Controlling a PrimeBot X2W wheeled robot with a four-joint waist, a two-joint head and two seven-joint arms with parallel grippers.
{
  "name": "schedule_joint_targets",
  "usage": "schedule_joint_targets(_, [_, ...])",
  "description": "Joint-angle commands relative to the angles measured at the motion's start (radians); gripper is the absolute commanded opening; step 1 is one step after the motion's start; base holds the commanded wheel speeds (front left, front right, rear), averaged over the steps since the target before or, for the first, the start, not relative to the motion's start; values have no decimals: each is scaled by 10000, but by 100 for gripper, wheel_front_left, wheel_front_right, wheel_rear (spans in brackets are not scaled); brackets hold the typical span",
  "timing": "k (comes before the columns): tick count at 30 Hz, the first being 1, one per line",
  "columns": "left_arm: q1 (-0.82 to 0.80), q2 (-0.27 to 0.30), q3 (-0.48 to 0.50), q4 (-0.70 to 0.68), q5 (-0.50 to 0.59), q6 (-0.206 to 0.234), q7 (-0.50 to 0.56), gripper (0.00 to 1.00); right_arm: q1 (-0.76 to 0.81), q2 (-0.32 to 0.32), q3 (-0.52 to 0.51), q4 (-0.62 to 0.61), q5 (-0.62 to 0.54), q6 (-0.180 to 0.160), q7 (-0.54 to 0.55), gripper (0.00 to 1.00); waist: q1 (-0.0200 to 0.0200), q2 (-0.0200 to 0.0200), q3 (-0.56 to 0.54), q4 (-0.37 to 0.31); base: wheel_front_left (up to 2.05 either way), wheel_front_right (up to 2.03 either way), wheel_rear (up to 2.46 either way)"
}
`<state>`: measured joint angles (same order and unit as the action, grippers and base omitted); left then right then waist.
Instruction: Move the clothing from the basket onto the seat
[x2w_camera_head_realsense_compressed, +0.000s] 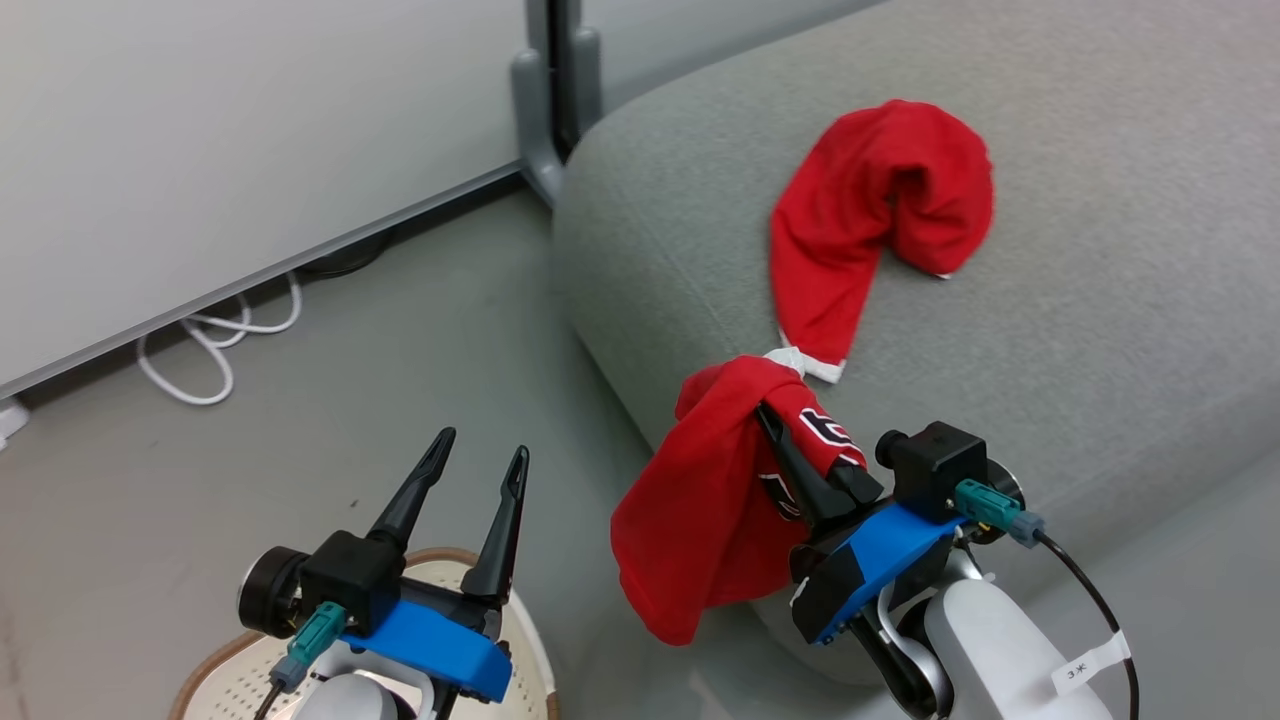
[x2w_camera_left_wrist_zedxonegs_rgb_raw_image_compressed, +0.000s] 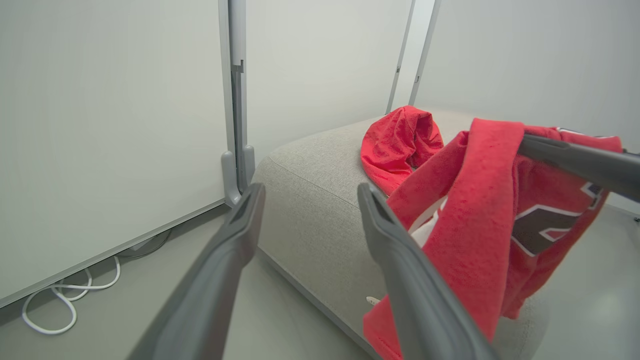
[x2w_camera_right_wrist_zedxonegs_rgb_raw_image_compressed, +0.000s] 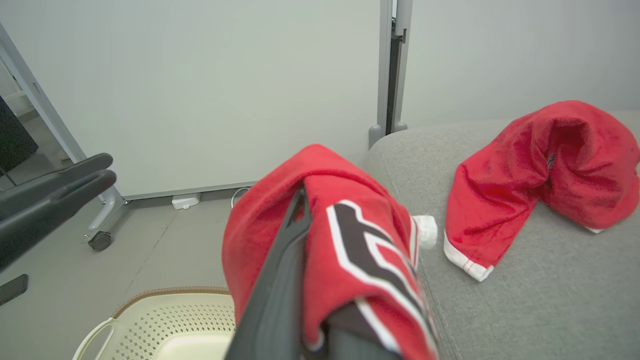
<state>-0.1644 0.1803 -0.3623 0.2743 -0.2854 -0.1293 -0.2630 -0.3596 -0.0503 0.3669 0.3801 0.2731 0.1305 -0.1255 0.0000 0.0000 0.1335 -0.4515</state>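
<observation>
While the right fingers pinch the lettered garment at the seat's corner, the left fingers stand wide apart and empty.

Pressed together, the right fingers have the red cloth folded over them, so most of it hangs down the front of the seat rather than resting on top. By my reading it is out of the basket but not yet delivered. The cuffed garment already lies on the cushion, its white cuff just beside the right fingertips. A release here could drop cloth onto that cuff or let it slide off the rounded edge. The left fingers hover above the basket, clear of the work. Behind them a white cable loops on the floor, and a grey partition post stands near the seat's far corner.
</observation>
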Motion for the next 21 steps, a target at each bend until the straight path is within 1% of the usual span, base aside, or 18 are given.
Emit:
schedule_joint_targets(1, [-126,70,27,-36,-12,-15,-28,100,61,-2,1,-16,23,5,-64,0,0,0,102,-477,0,0,0])
schedule_joint_targets(6, [-143,155,-120,-28,-20,-15,-26,100,189,-2,-84,36,73,5,-151,0,0,0,120,-987,0,0,0])
schedule_joint_targets(14, [-472,234,-529,140,-138,-14,-26,100,408,1,-455,-118,5,5,-238,0,0,0,260,-1059,0,0,0])
schedule_joint_targets(21, [-585,252,-615,203,-234,-14,-26,100,409,1,-520,-199,-39,5,-170,0,0,0,283,-1054,0,0,0])
